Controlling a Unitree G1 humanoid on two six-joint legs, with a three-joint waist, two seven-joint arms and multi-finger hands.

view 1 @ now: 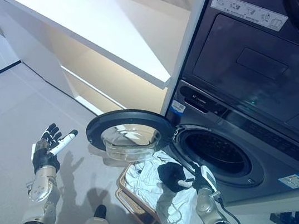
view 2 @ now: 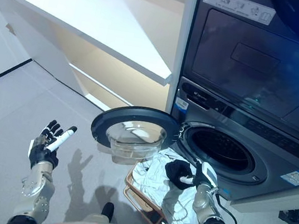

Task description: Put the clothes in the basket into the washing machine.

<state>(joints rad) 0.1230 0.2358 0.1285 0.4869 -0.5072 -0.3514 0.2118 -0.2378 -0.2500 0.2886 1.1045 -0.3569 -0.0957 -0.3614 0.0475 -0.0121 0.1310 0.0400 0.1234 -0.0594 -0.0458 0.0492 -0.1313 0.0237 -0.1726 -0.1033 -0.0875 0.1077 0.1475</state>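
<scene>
Beside the dark front-loading washing machine (view 1: 228,152), its round glass door (view 1: 129,134) swung open, the right hand (view 1: 176,176) spreads its fingers at a black cloth on soft white clothes (view 1: 147,182) heaped in the tan basket (view 1: 133,202) below the drum. The left hand (view 1: 48,147) hangs open, empty. The limp, light fabric looks best gathered by a bunched fold.

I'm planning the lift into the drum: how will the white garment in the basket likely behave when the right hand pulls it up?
Probably floppy: the white garment lies crumpled and spills over the basket rim. It will likely hang and trail, possibly catching on the open washer door. It looks thin, so probably light. The right hand is open near it.
</scene>
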